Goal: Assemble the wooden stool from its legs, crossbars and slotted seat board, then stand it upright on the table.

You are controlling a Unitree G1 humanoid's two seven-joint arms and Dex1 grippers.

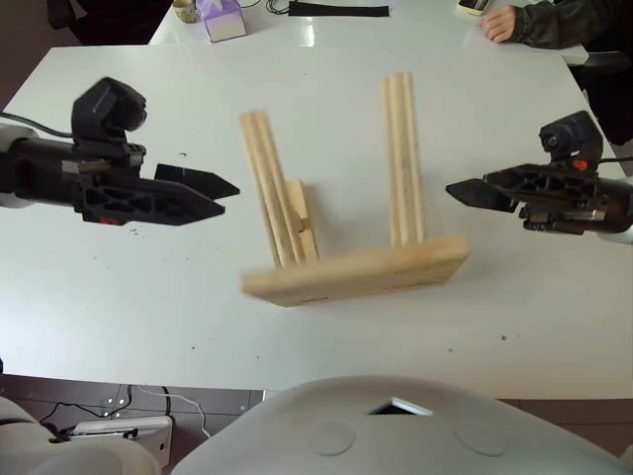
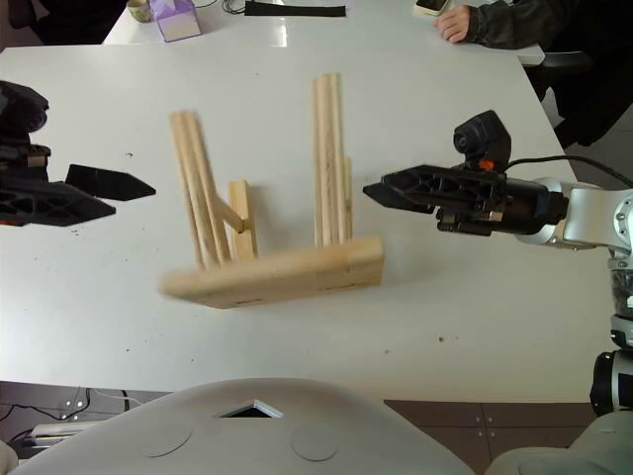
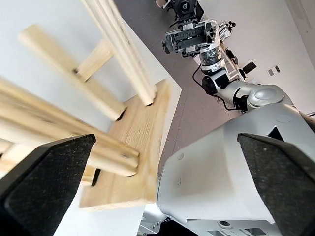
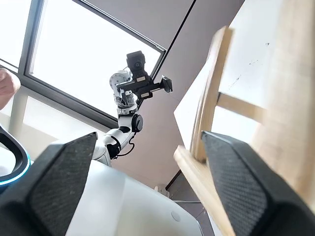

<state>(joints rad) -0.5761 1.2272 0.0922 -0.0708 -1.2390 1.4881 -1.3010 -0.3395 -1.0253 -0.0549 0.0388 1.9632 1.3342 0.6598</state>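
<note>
The wooden stool lies on its side in the middle of the white table (image 1: 119,297). Its slotted seat board (image 1: 356,272) stands on edge toward the front, and two pairs of legs (image 1: 269,188) (image 1: 404,158) point away, joined by a crossbar (image 1: 302,223). My left gripper (image 1: 229,199) hovers open to the left of the legs, holding nothing. On the opposite side my right gripper (image 1: 450,190) is open too, level with the right legs and clear of them. The left wrist view shows the seat board (image 3: 133,142) with legs set into it.
On a second table at the back are a tissue box (image 1: 223,18), a cup (image 1: 184,10), a black strip (image 1: 338,10) and a person's hand (image 1: 499,22). The table's front edge (image 1: 148,368) runs close below the seat board.
</note>
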